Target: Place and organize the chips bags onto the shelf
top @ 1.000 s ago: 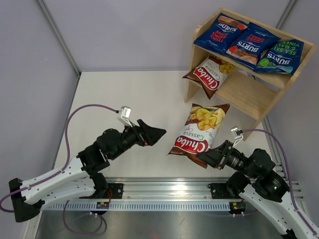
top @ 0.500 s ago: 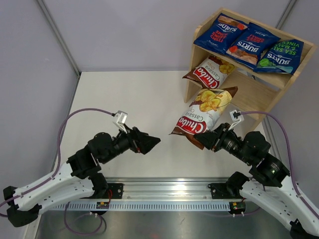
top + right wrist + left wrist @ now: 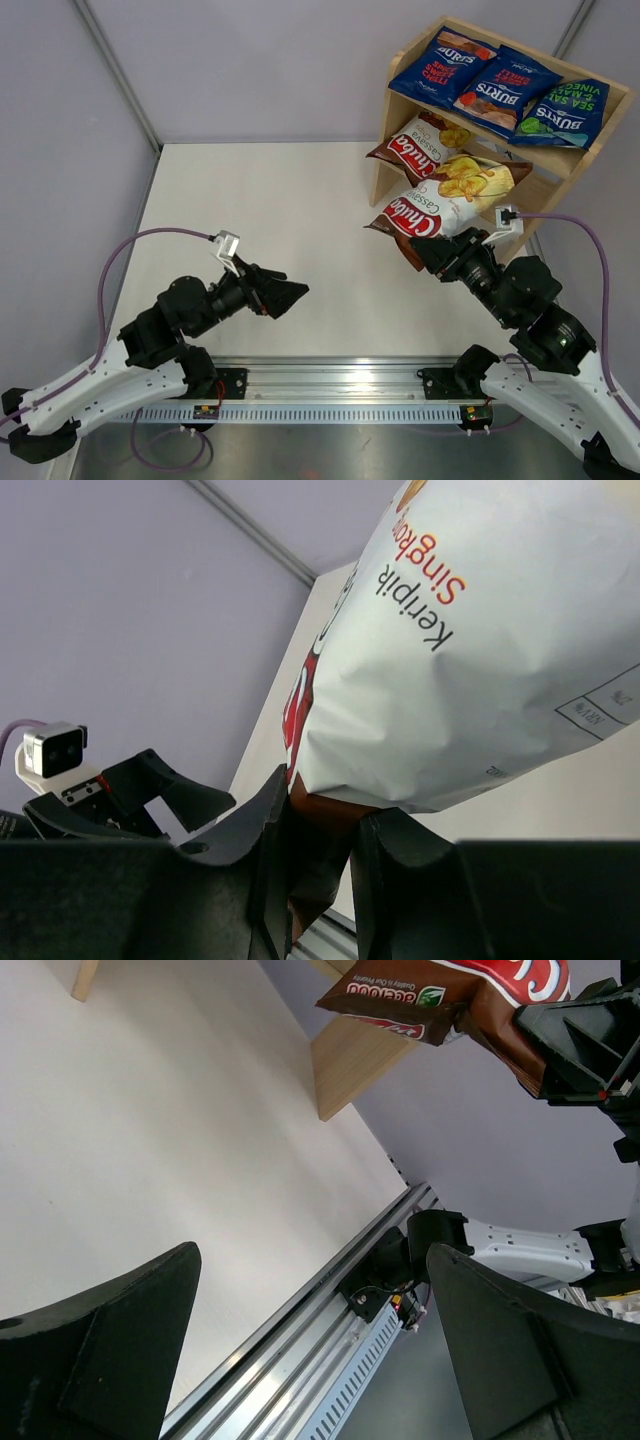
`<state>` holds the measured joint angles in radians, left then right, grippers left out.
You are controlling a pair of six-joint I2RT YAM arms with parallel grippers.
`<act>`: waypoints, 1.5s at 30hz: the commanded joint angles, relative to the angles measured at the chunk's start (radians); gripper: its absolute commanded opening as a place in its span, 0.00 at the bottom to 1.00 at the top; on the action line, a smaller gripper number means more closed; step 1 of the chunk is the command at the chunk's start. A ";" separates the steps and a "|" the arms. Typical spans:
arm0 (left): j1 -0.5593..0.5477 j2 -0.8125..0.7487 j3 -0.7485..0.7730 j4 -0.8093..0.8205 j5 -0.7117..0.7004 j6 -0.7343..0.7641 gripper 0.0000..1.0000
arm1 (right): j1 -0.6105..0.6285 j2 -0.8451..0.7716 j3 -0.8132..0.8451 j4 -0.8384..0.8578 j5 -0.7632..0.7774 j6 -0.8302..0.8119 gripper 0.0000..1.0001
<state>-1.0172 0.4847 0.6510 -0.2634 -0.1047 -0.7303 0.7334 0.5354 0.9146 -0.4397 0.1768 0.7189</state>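
Note:
My right gripper [image 3: 428,252] [image 3: 325,802] is shut on the brown bottom edge of a brown-and-white Chuba chips bag [image 3: 452,196] [image 3: 480,630]. It holds the bag in the air at the front of the shelf's [image 3: 532,202] lower tier. A second Chuba bag [image 3: 418,150] leans in that lower tier on the left. Three blue Burts bags [image 3: 443,62] [image 3: 505,88] [image 3: 560,112] lie side by side on the top tier. My left gripper [image 3: 296,290] [image 3: 312,1260] hangs open and empty over the near-left table, far from the shelf.
The shelf stands at the table's far right corner, and its wooden leg [image 3: 355,1060] shows in the left wrist view. A metal rail [image 3: 330,375] carrying both arm bases runs along the near edge. Grey walls close the left and back sides.
The right arm has lifted the Chuba bag off the table and carried it up and right to the shelf's lower tier. The left arm has drawn back toward the near left.

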 commanded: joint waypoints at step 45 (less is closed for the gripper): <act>0.002 0.118 -0.102 0.322 0.343 0.052 0.99 | 0.006 -0.112 0.092 -0.290 -0.035 -0.082 0.00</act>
<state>-1.0172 0.5831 0.5453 -0.0284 0.2127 -0.6956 0.7334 0.4412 1.0004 -0.7933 0.2413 0.6300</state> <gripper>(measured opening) 0.988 0.316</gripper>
